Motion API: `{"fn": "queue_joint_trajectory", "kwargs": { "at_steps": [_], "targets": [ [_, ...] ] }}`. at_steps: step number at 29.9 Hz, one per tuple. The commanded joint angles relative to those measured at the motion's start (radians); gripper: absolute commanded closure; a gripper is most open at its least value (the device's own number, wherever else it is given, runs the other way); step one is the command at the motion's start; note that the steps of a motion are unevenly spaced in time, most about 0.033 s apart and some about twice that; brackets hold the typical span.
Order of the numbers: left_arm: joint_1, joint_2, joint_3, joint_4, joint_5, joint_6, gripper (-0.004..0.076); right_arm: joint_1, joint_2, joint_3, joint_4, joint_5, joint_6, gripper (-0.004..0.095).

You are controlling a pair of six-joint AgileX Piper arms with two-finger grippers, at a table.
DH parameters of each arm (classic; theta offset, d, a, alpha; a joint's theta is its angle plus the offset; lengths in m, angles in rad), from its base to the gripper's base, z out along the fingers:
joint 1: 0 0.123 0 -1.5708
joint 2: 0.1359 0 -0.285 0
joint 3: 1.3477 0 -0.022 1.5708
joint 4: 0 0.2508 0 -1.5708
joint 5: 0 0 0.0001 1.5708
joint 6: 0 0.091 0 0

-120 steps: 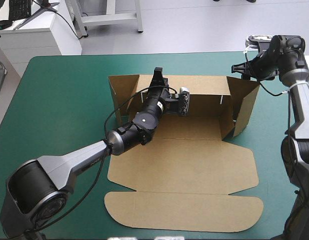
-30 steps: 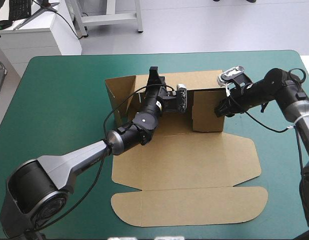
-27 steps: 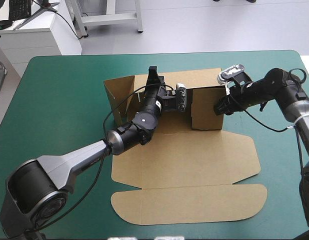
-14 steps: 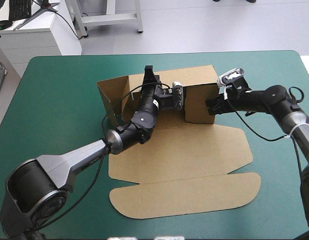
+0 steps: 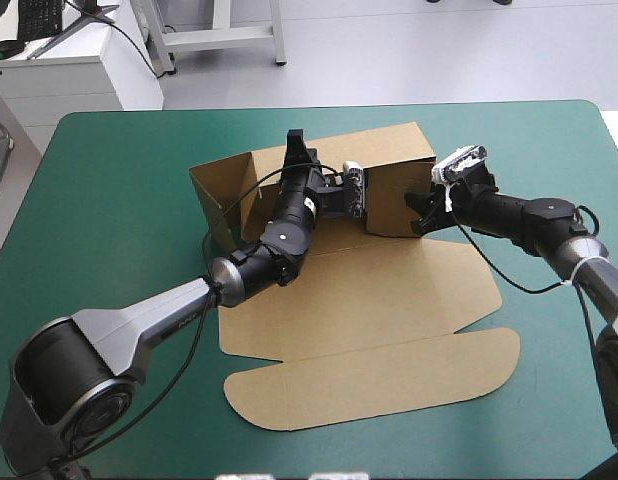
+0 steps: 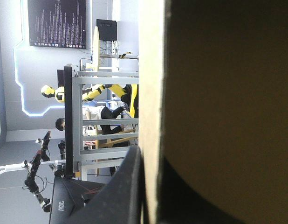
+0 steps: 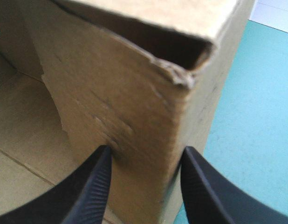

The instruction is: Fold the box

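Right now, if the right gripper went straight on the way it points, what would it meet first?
The box: the folded corner of its raised wall stands directly ahead of the right gripper, partly between the open jaws. It would likely hit that corner first; whether they already touch is unclear.

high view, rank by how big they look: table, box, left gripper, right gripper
1. table, largest, fills most of the view
2. box
3. left gripper and right gripper: both small and much alike, so not ranked against each other
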State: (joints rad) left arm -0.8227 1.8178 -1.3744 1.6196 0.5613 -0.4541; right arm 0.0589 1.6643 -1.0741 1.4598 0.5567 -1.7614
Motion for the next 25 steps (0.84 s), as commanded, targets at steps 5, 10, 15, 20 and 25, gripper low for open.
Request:
{"fn": "queue_joint_trajectory", "kwargs": {
  "at_steps": [5, 10, 15, 20, 25],
  "targets": [
    [-0.023, -0.051, -0.026, 0.035, -0.102, -0.018, 0.0734, 0.01, 0.009, -0.026, 0.198, 0.184, -0.064, 0.0589],
    [-0.023, -0.051, -0.024, 0.035, -0.102, -0.018, 0.0734, 0.01, 0.03, -0.028, 0.24, 0.207, -0.09, 0.0678],
    [-0.023, -0.051, -0.024, 0.035, -0.102, -0.018, 0.0734, 0.01, 0.033, -0.028, 0.257, 0.205, -0.092, 0.0921],
    [-0.023, -0.051, -0.024, 0.035, -0.108, -0.018, 0.0734, 0.01, 0.033, -0.028, 0.274, 0.181, -0.086, 0.0908],
    [-0.023, -0.051, -0.024, 0.035, -0.107, -0.025, 0.0734, 0.029, 0.033, -0.028, 0.218, 0.16, -0.065, 0.0908]
  ]
}}
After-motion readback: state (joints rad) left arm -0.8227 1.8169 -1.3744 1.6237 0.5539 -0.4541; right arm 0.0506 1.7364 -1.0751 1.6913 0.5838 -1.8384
